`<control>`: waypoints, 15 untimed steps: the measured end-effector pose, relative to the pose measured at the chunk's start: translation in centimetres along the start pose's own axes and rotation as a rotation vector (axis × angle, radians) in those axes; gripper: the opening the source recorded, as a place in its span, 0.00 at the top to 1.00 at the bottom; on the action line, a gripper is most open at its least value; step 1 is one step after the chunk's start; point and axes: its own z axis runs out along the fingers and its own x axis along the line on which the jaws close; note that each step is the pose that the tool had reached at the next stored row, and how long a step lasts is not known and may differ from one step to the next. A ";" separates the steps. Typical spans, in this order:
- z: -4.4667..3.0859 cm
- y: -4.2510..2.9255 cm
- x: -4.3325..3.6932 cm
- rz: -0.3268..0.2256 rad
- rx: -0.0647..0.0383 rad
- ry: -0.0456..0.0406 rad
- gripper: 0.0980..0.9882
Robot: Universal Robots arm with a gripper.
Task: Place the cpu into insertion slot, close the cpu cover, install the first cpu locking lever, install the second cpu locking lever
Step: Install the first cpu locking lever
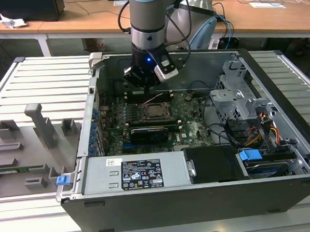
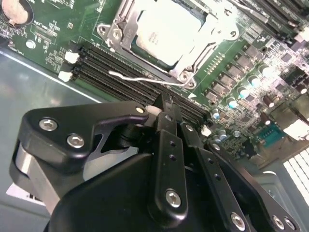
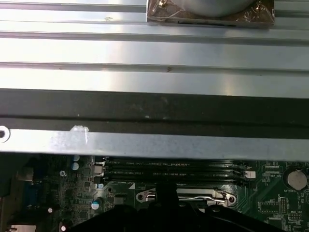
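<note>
while the arm hangs over the open computer case point(image 1: 282, 156) in the upper middle of the exterior view, its gripper point(image 1: 144, 79) hovers above the far edge of the green motherboard point(image 1: 191, 119), just beyond the insertion slot point(image 1: 156, 112) at the board's centre. the cpu point(image 2: 166, 31), a pale silver square, sits in that socket at the top of the second wrist view, with the cpu cover point(image 2: 193, 63) lying flat around it as a metal frame. a thin wire lever point(image 2: 145, 79) stands out over the dark memory slots point(image 2: 120, 67) just below the socket there. the black fingers point(image 2: 166, 125) meet in a narrow point with nothing between them, pressed together near that lever. a grey fixture tray point(image 1: 26, 148) lies at the exterior view's left, beside the case.
</note>
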 end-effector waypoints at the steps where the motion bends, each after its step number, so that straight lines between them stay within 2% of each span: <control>1: 0.06 -0.01 -0.19 0.000 0.000 0.0001 0.99; 8: 0.80 -0.03 -1.36 0.000 0.000 0.0001 0.99; 15: 1.09 -0.03 -1.50 0.000 0.000 0.0001 0.99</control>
